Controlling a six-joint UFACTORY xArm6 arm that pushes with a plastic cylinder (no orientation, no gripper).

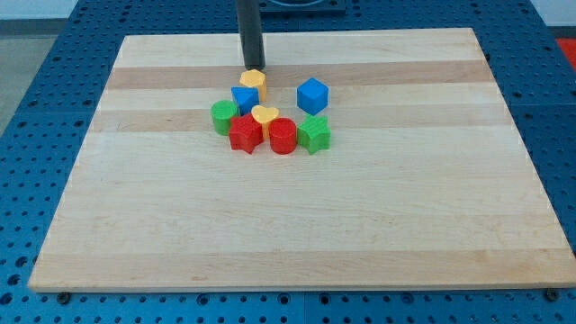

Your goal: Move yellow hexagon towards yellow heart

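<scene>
The yellow hexagon (pixel 253 82) lies near the view's top centre of the wooden board (pixel 288 216). My tip (pixel 251 66) stands just above it in the view, touching or nearly touching its top edge. The yellow heart (pixel 264 114) lies a little below and right of the hexagon, in the middle of a cluster of blocks. A blue block (pixel 244 98) sits between the hexagon and the heart, against the hexagon's lower edge.
A green block (pixel 224 117) is at the cluster's left. A red star (pixel 245 134) and a red cylinder (pixel 283 135) sit below the heart. A green star (pixel 314 133) is at the right. A blue cube (pixel 312 94) stands apart at upper right.
</scene>
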